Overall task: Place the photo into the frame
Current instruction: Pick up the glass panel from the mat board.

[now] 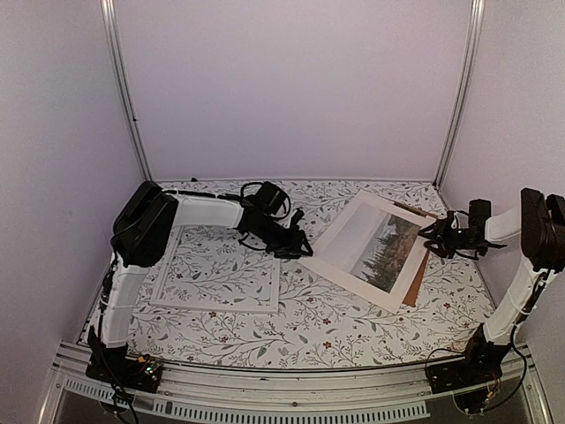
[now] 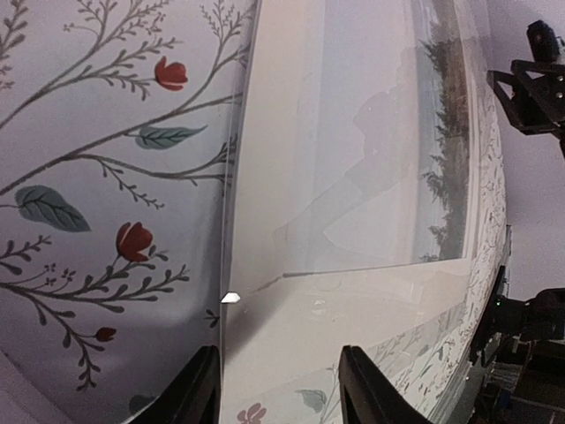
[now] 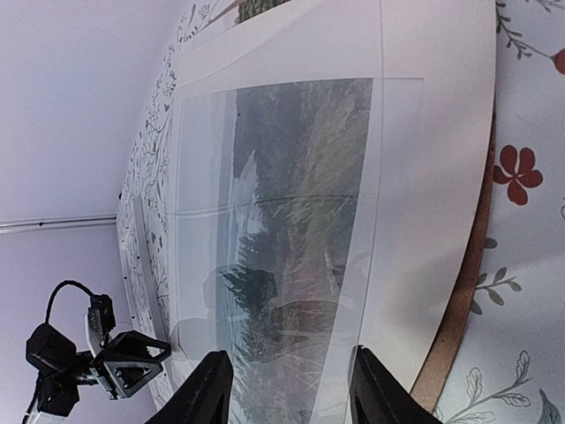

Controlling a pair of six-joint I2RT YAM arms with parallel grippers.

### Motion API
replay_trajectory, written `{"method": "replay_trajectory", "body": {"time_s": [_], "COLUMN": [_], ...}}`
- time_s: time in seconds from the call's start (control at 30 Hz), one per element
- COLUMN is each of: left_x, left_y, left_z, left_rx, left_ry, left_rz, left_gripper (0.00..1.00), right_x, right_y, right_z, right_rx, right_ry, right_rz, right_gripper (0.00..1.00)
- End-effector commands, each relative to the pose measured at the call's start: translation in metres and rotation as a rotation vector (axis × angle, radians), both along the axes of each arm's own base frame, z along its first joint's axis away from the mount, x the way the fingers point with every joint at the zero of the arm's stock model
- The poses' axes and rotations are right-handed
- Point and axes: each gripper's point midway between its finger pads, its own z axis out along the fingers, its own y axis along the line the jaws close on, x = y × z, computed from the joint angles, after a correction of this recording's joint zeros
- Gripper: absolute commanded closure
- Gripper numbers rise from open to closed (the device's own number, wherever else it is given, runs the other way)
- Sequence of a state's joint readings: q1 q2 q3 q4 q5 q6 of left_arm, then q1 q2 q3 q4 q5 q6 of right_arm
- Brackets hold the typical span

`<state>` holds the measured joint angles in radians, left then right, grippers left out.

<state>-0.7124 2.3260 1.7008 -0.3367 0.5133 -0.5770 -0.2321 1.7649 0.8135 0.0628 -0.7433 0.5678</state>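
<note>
The photo (image 1: 375, 247), a white-bordered landscape of dark trees, lies askew right of centre on the floral cloth. Its right side rests on a brown backing panel (image 1: 417, 284). The thin white frame (image 1: 216, 276) lies flat at the left, apart from the photo. My left gripper (image 1: 296, 247) sits at the photo's left corner. In the left wrist view this gripper (image 2: 278, 393) is open, and the photo's corner (image 2: 353, 291) lies between its fingers. My right gripper (image 1: 434, 235) hovers at the photo's right edge. In its own view the right gripper (image 3: 287, 393) is open over the photo (image 3: 291, 221).
The brown backing panel (image 3: 452, 340) sticks out from under the photo's right edge. White walls with metal posts (image 1: 124, 88) close in the table on three sides. The two arm bases stand at the near edge.
</note>
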Motion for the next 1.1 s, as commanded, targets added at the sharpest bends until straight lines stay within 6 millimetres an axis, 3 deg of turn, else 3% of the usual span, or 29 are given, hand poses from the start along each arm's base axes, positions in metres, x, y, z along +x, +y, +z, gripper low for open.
{"method": "replay_trajectory", "body": {"time_s": [0.0, 0.3, 0.63, 0.8, 0.93, 1.07], "left_x": [-0.002, -0.001, -0.007, -0.011, -0.013, -0.015], "left_y": [-0.005, -0.004, -0.001, 0.001, 0.003, 0.006], "left_z": [0.021, 0.025, 0.037, 0.046, 0.052, 0.057], "left_rx": [-0.021, -0.019, -0.029, -0.036, -0.044, -0.041], "left_ry": [-0.050, -0.061, -0.072, -0.082, -0.092, -0.119], "left_rz": [-0.006, 0.000, 0.000, -0.004, -0.004, -0.011], "left_gripper": [0.52, 0.52, 0.52, 0.52, 0.52, 0.50], "right_x": [0.009, 0.004, 0.012, 0.014, 0.017, 0.019], "right_y": [0.008, 0.020, 0.021, 0.022, 0.021, 0.019], "right_z": [0.012, 0.021, 0.037, 0.042, 0.044, 0.049], "right_rx": [0.030, 0.058, 0.043, 0.029, 0.015, -0.004], "right_ry": [-0.068, -0.124, -0.194, -0.218, -0.217, -0.227], "right_rz": [0.070, 0.153, 0.186, 0.203, 0.205, 0.205], "right_gripper": [0.53, 0.58, 0.71, 0.81, 0.99, 1.00]}}
